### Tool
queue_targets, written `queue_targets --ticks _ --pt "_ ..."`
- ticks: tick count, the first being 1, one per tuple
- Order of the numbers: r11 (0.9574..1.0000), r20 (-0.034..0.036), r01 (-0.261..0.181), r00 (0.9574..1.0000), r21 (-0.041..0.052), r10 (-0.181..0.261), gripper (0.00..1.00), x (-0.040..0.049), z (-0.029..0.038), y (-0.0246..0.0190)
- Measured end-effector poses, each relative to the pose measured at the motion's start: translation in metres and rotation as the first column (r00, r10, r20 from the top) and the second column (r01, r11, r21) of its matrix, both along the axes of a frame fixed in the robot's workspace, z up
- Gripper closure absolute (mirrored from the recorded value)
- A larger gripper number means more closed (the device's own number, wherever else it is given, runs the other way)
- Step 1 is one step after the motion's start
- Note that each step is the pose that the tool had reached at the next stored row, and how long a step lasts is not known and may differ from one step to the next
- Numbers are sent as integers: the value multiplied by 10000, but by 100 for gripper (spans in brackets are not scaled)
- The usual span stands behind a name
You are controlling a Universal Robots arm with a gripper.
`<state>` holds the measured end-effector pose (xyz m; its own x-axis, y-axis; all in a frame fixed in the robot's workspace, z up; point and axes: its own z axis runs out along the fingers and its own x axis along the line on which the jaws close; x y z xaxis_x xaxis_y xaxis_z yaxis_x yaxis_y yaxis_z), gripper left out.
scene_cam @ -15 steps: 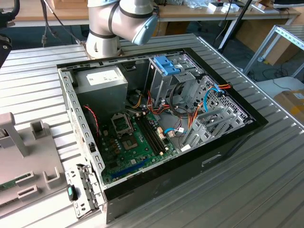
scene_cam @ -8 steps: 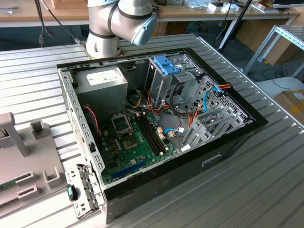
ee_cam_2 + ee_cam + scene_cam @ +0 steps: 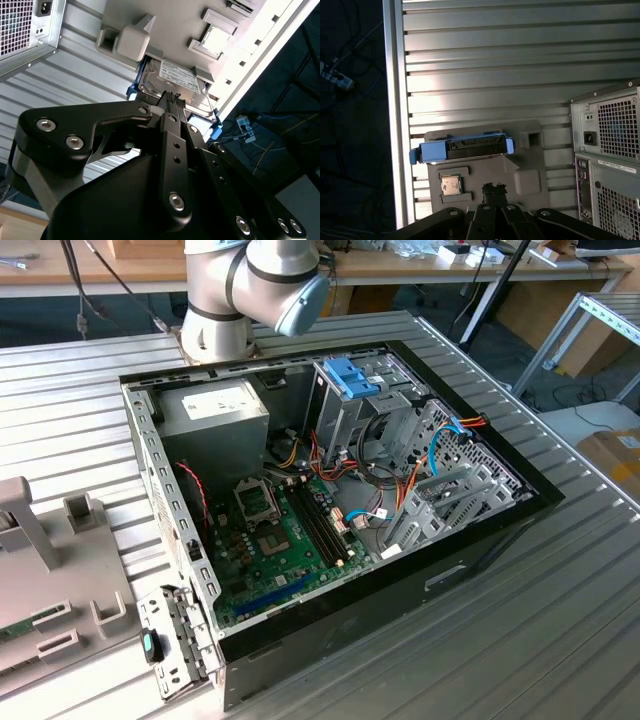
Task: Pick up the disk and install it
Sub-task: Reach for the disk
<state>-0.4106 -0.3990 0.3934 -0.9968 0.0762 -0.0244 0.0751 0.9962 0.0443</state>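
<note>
The disk is a dark drive in a light-blue carrier frame. It stands on edge in a slot of a grey fixture plate on the ribbed metal table. In the second wrist view the disk shows its labelled face. My gripper hovers some way off the disk, apart from it. Its black fingertips are together with nothing between them, also in the second wrist view where the gripper points at the disk's edge. The open computer case lies on its side in the exterior view.
A small square chip sits in the fixture plate beside the disk. The case's rear panel is close to the plate. The table edge runs just past the disk, with floor cables beyond. A blue-tabbed bracket tops the drive cage.
</note>
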Motion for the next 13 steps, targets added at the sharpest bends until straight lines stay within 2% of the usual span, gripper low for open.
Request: queue_targets --ticks 9,13 --pt "10000 0 0 10000 1 0 89 -16 0 0" --pt "10000 0 -1 10000 0 1 89 -102 0 0"
